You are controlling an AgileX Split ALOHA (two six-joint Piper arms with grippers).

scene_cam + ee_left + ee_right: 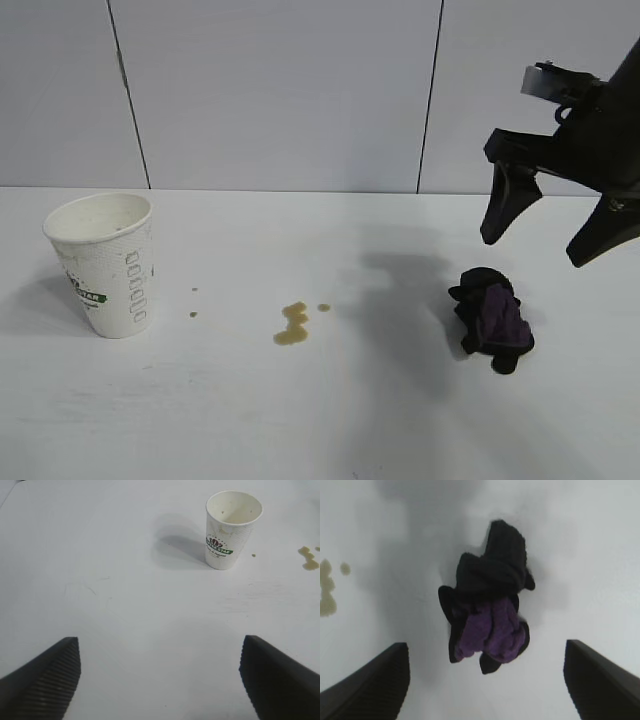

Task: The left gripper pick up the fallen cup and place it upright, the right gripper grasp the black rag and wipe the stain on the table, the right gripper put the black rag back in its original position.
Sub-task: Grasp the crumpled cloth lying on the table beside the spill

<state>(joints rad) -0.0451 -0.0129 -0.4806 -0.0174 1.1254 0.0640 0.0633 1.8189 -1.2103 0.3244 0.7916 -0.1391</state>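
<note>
1. The right gripper (553,240) hangs at the exterior view's upper right, fingers spread wide, holding nothing.
2. The black rag (492,318) lies on the table (330,420) just below those fingertips, untouched, at right of centre.
3. The cup (103,262) stands upright at far left; the stain (292,324) sits mid-frame.
4. The left gripper (160,680), fingers apart, is well short of the cup.

Upright cup (105,262), stain (292,324), bunched black rag (491,318)

Textured paper cup (103,262), soft cloth black rag (492,318), matt table (300,420).
</note>
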